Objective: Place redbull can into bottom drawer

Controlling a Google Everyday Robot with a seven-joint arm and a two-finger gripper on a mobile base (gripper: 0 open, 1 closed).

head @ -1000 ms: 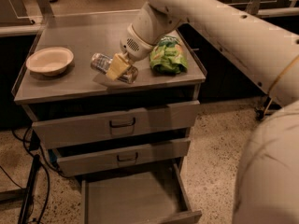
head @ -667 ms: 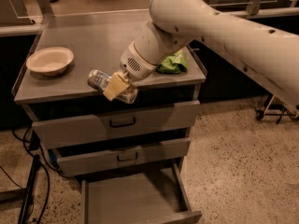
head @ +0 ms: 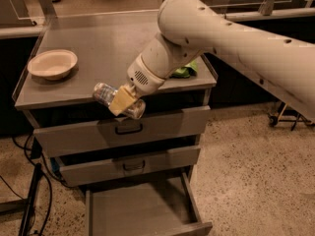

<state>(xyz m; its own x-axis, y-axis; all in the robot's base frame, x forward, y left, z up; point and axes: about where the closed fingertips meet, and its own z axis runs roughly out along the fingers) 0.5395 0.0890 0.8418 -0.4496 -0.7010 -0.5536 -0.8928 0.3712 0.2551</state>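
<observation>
Surroundings first: bowl (head: 52, 64) sits upper left on the cabinet top (head: 98, 38), well apart from me. Green bag (head: 183, 71) is at the top's right side, mostly hidden behind my arm. Top drawer (head: 162, 127) and mid drawer (head: 162, 157) are both closed, handles facing front. Bottom drawer (head: 138, 210) is pulled out at the frame's bottom centre, floor bare. Cables (head: 29, 200) run down the lower left by the cabinet leg. Between my grip and the open drawer, the two closed drawer fronts sit below me in the frame.

My arm comes in from the upper right, big elbow joint at top centre, then the forearm and wrist slope down-left to the cabinet's front edge.

My gripper (head: 122, 101) is at centre-left, in front of the top's front lip, clamped on the can (head: 104, 94); one yellowish pad (head: 120, 98) covers its mid section. Can is off the surface, lying near level, long axis running upper left to lower right, one end sticking out left of the pad, the other poking out lower right.
</observation>
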